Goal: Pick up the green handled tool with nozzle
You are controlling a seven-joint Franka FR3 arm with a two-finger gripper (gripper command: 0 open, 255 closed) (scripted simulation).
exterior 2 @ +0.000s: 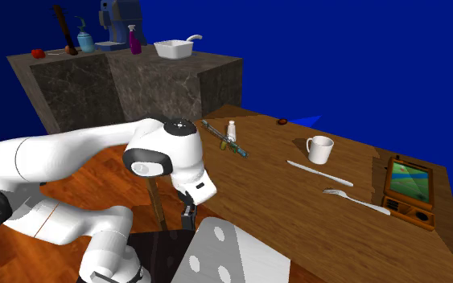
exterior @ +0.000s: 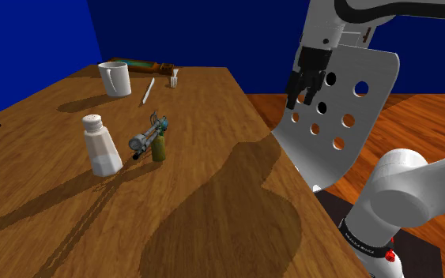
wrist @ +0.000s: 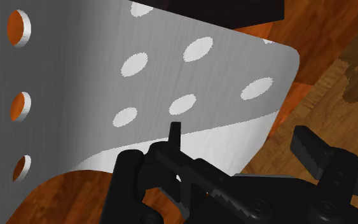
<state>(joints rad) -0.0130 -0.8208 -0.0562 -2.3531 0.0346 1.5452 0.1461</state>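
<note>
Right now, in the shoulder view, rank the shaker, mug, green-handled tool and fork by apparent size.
1. white shaker
2. white mug and green-handled tool: they look alike; the mug sits farther, so unsure
3. fork, smallest

One mug (exterior: 116,79), one shaker (exterior: 100,145), one green-handled tool (exterior: 158,148)

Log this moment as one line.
claw: open, empty | green-handled tool: on table, untouched, beside white shaker | claw beside perforated chair back, off table

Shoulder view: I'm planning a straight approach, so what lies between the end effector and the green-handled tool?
In the shoulder view, only bare tabletop separates the end effector from the green-handled tool.
</note>
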